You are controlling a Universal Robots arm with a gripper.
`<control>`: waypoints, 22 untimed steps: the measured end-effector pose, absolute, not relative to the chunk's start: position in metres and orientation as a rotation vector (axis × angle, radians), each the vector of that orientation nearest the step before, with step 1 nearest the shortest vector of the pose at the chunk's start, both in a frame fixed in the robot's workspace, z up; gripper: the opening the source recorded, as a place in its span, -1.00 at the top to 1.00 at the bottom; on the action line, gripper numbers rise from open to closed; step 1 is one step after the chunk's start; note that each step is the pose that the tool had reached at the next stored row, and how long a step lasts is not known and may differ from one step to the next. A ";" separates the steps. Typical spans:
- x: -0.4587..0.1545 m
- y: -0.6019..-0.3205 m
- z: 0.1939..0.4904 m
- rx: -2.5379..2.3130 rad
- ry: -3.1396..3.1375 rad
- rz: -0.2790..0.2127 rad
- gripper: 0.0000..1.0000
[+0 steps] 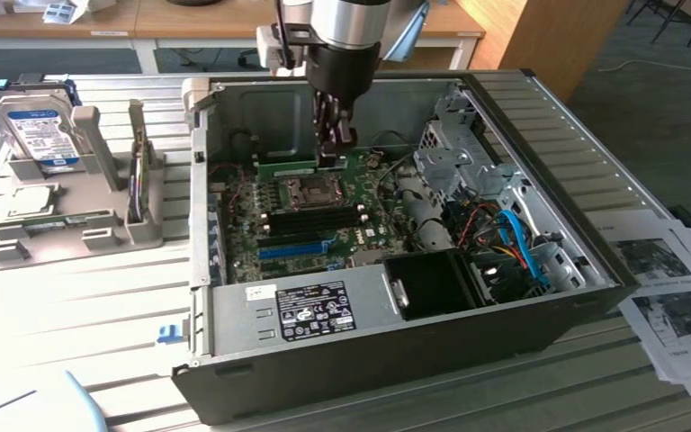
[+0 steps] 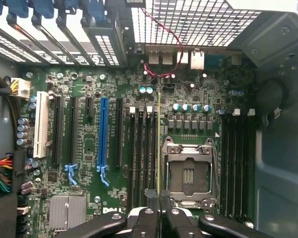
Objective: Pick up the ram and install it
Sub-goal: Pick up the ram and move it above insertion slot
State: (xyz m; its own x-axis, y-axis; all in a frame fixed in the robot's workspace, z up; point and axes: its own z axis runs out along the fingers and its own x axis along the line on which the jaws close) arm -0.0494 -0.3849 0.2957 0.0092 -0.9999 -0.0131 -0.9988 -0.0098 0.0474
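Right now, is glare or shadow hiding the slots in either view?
Exterior view: daylight is bright on the table and papers, the case interior dimmer, yet the board reads. Wrist view: the rear grille is washed out white, the slots evenly lit, no glare; the ram shows edge-on in the claw.

Bright daylight, glare on table point(image 1: 82, 297), shadowed computer case point(image 1: 262, 117) interior.
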 end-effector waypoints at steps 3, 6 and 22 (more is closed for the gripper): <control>-0.049 -0.385 0.292 2.214 -2.193 -0.067 0.78; -0.049 -0.385 0.288 2.214 -2.194 -0.067 0.78; -0.041 -0.385 0.287 2.214 -2.194 -0.067 0.78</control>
State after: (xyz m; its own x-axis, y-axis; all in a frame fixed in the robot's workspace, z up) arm -0.0414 -0.3850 0.2875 0.0088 -0.9999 -0.0131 -0.9988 -0.0094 0.0475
